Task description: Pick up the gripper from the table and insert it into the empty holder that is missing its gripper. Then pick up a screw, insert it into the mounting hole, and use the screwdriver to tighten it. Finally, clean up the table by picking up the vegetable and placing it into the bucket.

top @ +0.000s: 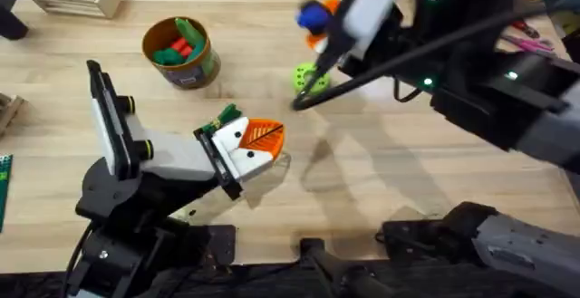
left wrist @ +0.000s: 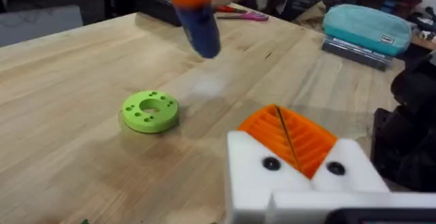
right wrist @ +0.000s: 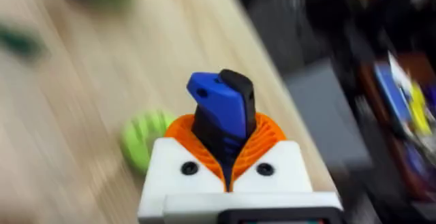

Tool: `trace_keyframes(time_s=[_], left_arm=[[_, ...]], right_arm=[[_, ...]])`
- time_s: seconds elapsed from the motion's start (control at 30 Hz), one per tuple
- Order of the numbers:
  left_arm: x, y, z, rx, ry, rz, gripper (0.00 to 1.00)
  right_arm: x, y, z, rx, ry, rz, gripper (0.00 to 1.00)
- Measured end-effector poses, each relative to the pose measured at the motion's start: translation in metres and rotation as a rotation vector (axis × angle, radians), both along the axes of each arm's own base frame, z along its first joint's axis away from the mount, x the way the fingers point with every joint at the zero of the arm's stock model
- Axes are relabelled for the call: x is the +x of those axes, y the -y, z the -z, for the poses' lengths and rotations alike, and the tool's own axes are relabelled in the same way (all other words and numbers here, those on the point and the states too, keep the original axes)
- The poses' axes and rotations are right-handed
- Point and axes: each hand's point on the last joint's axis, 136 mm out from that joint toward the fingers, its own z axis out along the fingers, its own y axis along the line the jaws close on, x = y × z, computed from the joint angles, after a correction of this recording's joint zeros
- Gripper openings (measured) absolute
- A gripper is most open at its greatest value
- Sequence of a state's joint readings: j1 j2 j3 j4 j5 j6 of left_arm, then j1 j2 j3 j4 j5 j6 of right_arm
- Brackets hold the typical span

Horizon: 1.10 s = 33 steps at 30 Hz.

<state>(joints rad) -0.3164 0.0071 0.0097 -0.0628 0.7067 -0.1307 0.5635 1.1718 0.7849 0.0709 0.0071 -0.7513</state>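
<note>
Right wrist: right pincer clamped on blue screwdriver, left pincer closed

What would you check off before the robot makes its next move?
1. Screwdriver clamped in right gripper: ok.
2. Left gripper free, pads together with nothing between: ok.
3. Bucket upright and open on top: ok.
4. Vegetable in the bucket: not ok, it lies on the table beside the left gripper.
5. Screw seated in its hole: cannot tell.
</note>
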Motion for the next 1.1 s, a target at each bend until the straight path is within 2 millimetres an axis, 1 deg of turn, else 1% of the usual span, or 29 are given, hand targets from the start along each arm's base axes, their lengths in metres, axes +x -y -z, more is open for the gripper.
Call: trace_keyframes(time_s=[0.1,0.17,0.23,0.27,0.3,0.47,0.5,0.53,0.57,0.6,0.7,0.83,0.87,0.93,0.97,1.0,1.07,1.1], left_arm=[[0.0,0.0,0.0,0.0,0.0,0.0,0.013],[0.0,0.0,0.0,0.0,0.0,0.0,0.013],[0.0,0.0,0.0,0.0,0.0,0.0,0.013],[0.0,0.0,0.0,0.0,0.0,0.0,0.013],[0.0,0.0,0.0,0.0,0.0,0.0,0.013],[0.0,0.0,0.0,0.0,0.0,0.0,0.013],[0.0,0.0,0.0,0.0,0.0,0.0,0.013],[0.0,0.0,0.0,0.0,0.0,0.0,0.013],[0.0,0.0,0.0,0.0,0.0,0.0,0.013],[0.0,0.0,0.0,0.0,0.0,0.0,0.013],[0.0,0.0,0.0,0.0,0.0,0.0,0.013],[0.0,0.0,0.0,0.0,0.0,0.0,0.013],[0.0,0.0,0.0,0.0,0.0,0.0,0.013],[0.0,0.0,0.0,0.0,0.0,0.0,0.016],[0.0,0.0,0.0,0.003,0.004,0.0,0.103],[0.0,0.0,0.0,0.002,0.003,0.0,0.553],[0.0,0.0,0.0,0.0,0.0,0.0,0.852],[0.0,0.0,0.0,0.0,0.0,0.0,0.885]], right_arm=[[0.015,0.04,0.051,-0.268,-0.06,0.093,0.029],[0.025,0.064,0.076,-0.41,-0.089,0.145,0.029],[0.034,0.085,0.094,-0.515,-0.112,0.185,0.029],[0.042,0.111,0.118,-0.629,-0.158,0.222,0.029],[0.045,0.127,0.141,-0.701,-0.211,0.235,0.029],[0.038,0.138,0.178,-0.781,-0.311,0.212,0.029],[0.043,0.139,0.174,-0.791,-0.305,0.231,0.481],[0.045,0.139,0.17,-0.786,-0.298,0.242,0.637],[0.047,0.139,0.168,-0.78,-0.294,0.254,0.771],[0.046,0.138,0.167,-0.759,-0.309,0.285,0.847],[0.041,0.134,0.168,-0.731,-0.327,0.314,0.849],[0.037,0.122,0.166,-0.648,-0.341,0.362,0.849],[0.035,0.114,0.162,-0.55,-0.354,0.412,0.851],[0.035,0.112,0.154,-0.465,-0.359,0.467,0.851],[0.035,0.111,0.148,-0.407,-0.358,0.505,0.852],[0.036,0.111,0.125,-0.238,-0.348,0.604,0.852],[0.036,0.111,0.107,-0.118,-0.336,0.662,0.852],[0.035,0.111,0.098,-0.057,-0.329,0.685,0.852]])
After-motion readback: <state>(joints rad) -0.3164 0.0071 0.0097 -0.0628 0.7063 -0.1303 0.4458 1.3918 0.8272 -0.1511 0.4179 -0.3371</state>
